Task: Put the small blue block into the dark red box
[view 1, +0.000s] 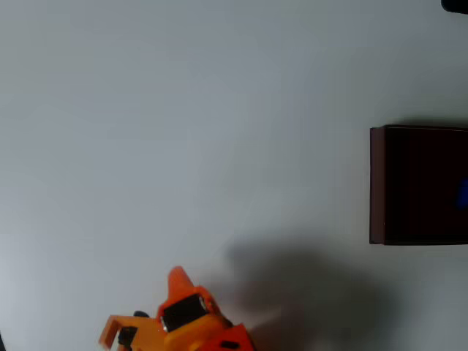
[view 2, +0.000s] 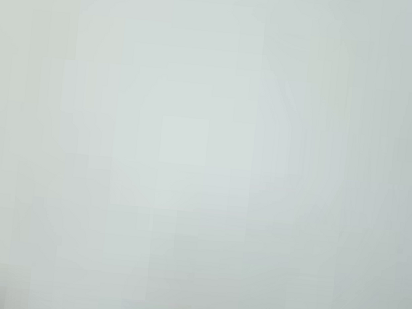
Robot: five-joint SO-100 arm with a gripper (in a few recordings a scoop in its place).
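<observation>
My jaws (view 1: 178,276) at bottom edge, empty, open or shut unclear. Dark red box (view 1: 376,183) far right, small blue block (view 1: 463,194) inside. Bare surface (view 1: 183,131) between.

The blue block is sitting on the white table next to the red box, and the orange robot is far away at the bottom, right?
Not quite. In the overhead view the blue block sits inside the red box, at the picture's right edge, not on the table. The orange robot is indeed far away at the bottom.
</observation>
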